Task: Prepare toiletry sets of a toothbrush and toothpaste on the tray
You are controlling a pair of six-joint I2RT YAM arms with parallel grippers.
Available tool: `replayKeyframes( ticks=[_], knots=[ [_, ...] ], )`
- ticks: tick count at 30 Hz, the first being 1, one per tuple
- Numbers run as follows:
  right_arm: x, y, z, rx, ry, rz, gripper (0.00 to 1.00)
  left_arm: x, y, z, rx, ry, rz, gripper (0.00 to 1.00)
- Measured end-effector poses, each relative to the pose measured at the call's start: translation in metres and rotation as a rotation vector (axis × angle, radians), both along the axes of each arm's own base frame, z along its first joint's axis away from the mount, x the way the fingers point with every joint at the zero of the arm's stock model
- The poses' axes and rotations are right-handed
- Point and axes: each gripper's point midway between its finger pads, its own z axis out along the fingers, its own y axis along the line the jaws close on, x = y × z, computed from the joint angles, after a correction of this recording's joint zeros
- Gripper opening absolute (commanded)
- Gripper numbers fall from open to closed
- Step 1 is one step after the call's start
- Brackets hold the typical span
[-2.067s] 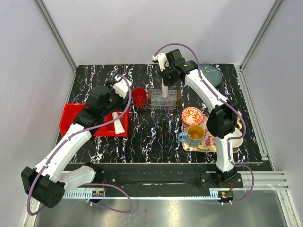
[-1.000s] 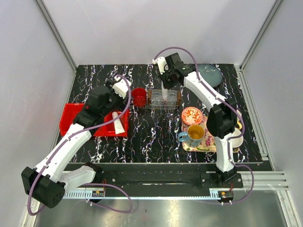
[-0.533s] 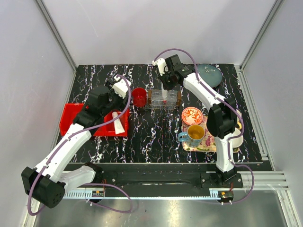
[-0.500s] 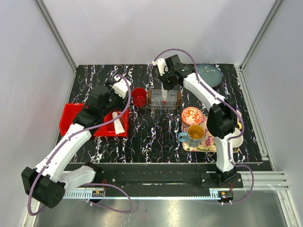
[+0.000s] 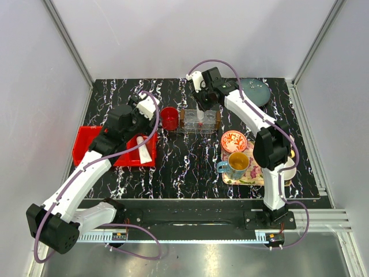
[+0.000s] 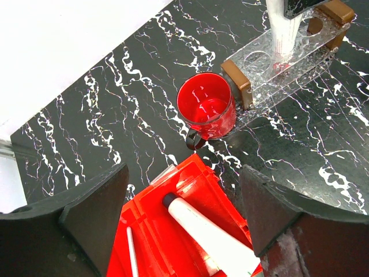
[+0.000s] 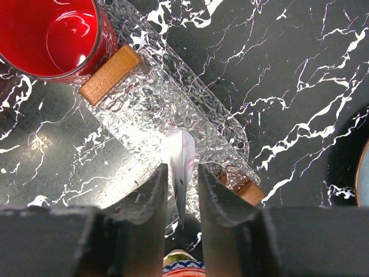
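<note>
A white toothpaste tube (image 7: 181, 151) stands upright on the clear tray (image 7: 144, 98), crimped end up, between the fingers of my right gripper (image 7: 182, 173). The jaws are slightly parted, with a thin gap on each side of the tube. From above, the right gripper (image 5: 203, 104) hangs over the tray (image 5: 190, 124). My left gripper (image 6: 183, 179) is open above the red bin (image 6: 167, 242). In that bin lie a second toothpaste tube (image 6: 213, 239) and the thin pale toothbrush (image 6: 131, 254). The left gripper (image 5: 141, 112) holds nothing.
A red cup (image 5: 169, 118) stands just left of the tray, near its brown end block (image 6: 237, 82). A floral tray (image 5: 253, 174) with a mug (image 5: 235, 163) and a bowl (image 5: 234, 141) sits front right. A teal plate (image 5: 256, 89) lies at the back right.
My right gripper came down with the tube onto the clear tray, and its jaws have just parted from the tube. The left arm has not moved.
</note>
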Motion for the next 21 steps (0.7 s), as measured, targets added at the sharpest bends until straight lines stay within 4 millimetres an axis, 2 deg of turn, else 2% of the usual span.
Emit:
replayKeyframes(
  ticks=[5,8,14,18,21],
  knots=[
    [-0.001,-0.001,0.008,0.009,-0.012,-0.003,0.47,0.0,0.0,0.0,0.0,0.0,0.001,0.81],
    [-0.002,-0.001,0.015,0.016,-0.022,-0.005,0.57,0.0,0.001,-0.002,0.003,0.003,0.003,0.81],
    [-0.002,-0.004,0.026,0.019,-0.044,-0.019,0.66,-0.002,0.009,-0.017,0.055,0.03,-0.006,0.82],
    [-0.004,-0.006,0.045,0.033,-0.074,-0.022,0.69,-0.007,0.02,-0.036,0.124,0.078,-0.032,0.83],
    [-0.007,-0.008,0.069,0.051,-0.113,-0.025,0.69,-0.008,0.037,-0.051,0.179,0.118,-0.033,0.83]
  ],
)
